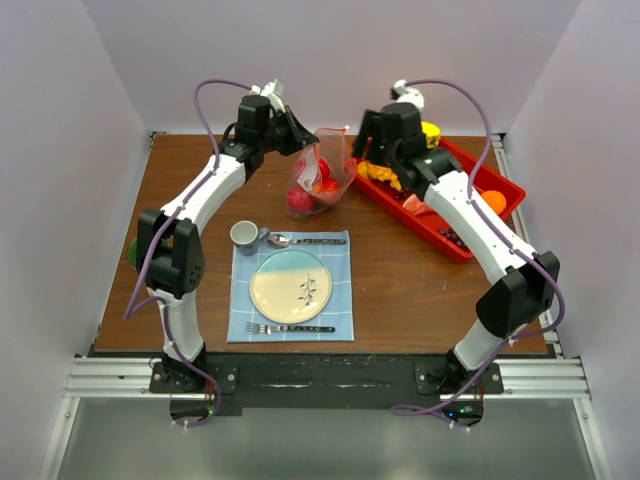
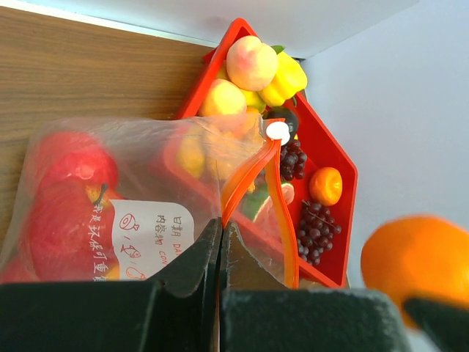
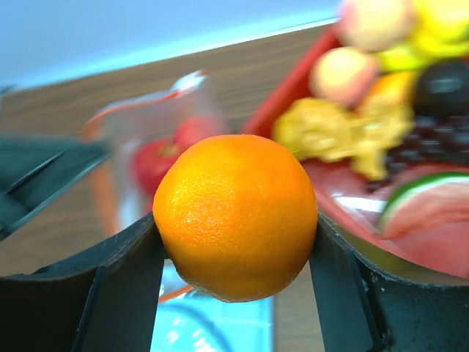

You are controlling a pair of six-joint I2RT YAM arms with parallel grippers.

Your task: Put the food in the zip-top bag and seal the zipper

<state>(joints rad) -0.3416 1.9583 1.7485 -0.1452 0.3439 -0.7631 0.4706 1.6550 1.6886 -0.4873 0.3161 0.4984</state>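
Observation:
The clear zip-top bag (image 1: 320,182) stands behind the placemat with red apples (image 2: 66,198) inside. My left gripper (image 2: 220,229) is shut on the bag's mouth edge, by the orange-red zipper (image 2: 250,174), and holds it up; it shows in the top view (image 1: 303,137). My right gripper (image 3: 234,253) is shut on an orange (image 3: 234,213) in the air just right of the bag's mouth, and appears in the top view (image 1: 362,143). The orange also shows in the left wrist view (image 2: 418,258). A peach (image 2: 251,62), grapes (image 2: 315,231) and a watermelon slice (image 3: 432,213) lie in the red tray (image 1: 478,232).
A blue placemat (image 1: 340,300) at the near centre holds a plate (image 1: 292,284), a fork (image 1: 290,327) and a spoon (image 1: 305,240), with a grey cup (image 1: 245,236) at its far left corner. The red tray runs diagonally along the right side. White walls enclose the table.

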